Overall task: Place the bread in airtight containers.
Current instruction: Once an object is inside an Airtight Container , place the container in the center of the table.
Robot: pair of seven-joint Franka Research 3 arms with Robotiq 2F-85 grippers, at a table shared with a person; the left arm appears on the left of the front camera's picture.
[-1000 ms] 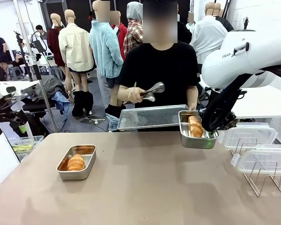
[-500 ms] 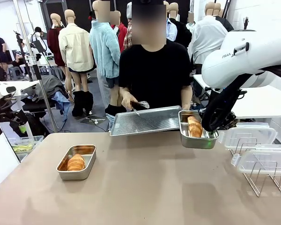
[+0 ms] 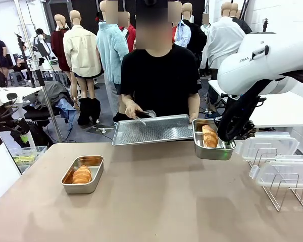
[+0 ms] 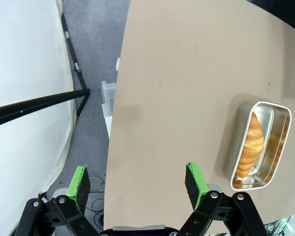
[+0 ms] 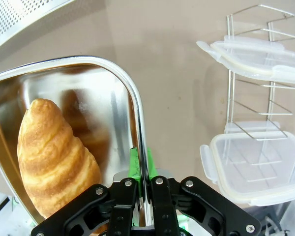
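Tin of shiny steel (image 3: pixel 214 152), golden ridged roll (image 3: pixel 210 136) inside, hangs far right, rim pinched in the closed right gripper (image 5: pixel 140 164); lowering it level onto the bench (image 3: pixel 156 201) seems wise. Left gripper (image 4: pixel 137 179) gapes empty.

This looks like a robotics lab or test hall rather than a kitchen. A white robot arm (image 3: pixel 265 60) reaches in from 3 o'clock over a plain tan tabletop (image 3: pixel 156 201). Toward 10 o'clock a metal stand (image 3: pixel 42 83) rises from a grey floor (image 3: pixel 103 118) with loose cables. A clear storage bin (image 3: pixel 26 155) sits at 9 o'clock. The left wrist view shows a white screen (image 4: pixel 29 73).
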